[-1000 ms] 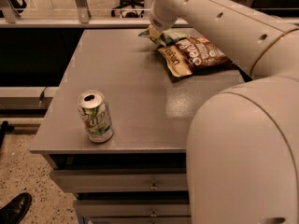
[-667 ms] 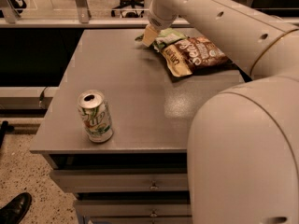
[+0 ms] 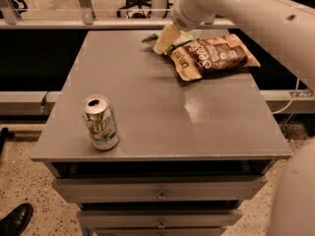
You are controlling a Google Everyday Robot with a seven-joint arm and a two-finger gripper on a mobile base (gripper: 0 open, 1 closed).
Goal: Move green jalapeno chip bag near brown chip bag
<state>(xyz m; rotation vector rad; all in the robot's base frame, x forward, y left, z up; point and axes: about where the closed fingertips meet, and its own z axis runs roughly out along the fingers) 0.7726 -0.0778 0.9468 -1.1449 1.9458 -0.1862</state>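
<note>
The brown chip bag (image 3: 212,56) lies flat at the far right of the grey table (image 3: 162,112), with white lettering facing up. The green jalapeno chip bag (image 3: 150,37) lies at the far edge, touching the brown bag's left end; only its light-green edges show on either side of my gripper. My gripper (image 3: 164,40) hangs from the white arm (image 3: 256,14) directly over the green bag, well above it. Most of the green bag is hidden behind the gripper.
A green-and-white soda can (image 3: 100,122) stands upright at the near left of the table. Drawers (image 3: 160,191) sit below the table's front edge. A rail and chair legs are beyond the far edge. A shoe (image 3: 15,220) is on the floor at lower left.
The gripper has shifted slightly over the green bag at the brown bag's left end. The green bag stays beside the brown bag. The can has not moved.
</note>
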